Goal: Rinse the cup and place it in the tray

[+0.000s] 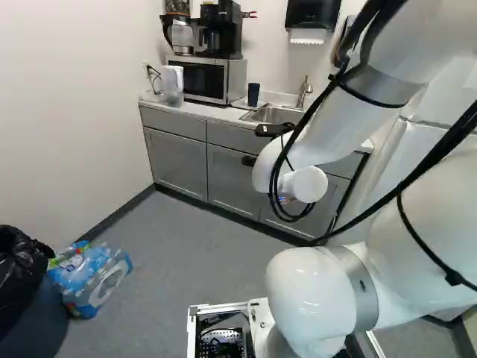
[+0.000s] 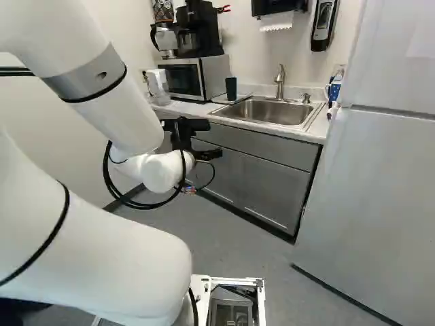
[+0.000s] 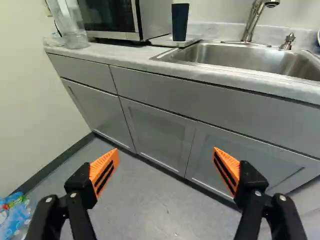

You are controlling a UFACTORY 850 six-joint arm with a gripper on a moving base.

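Dark tumbler (image 3: 180, 22), the only one we see, stands upright on the single white tray (image 3: 162, 41) between one microwave (image 3: 107, 15) and one steel sink (image 3: 235, 55). We judge it light, stiff and slippery once wet, best held around its middle. Our one gripper (image 3: 166, 160) has its two fingers wide apart, with nothing between.
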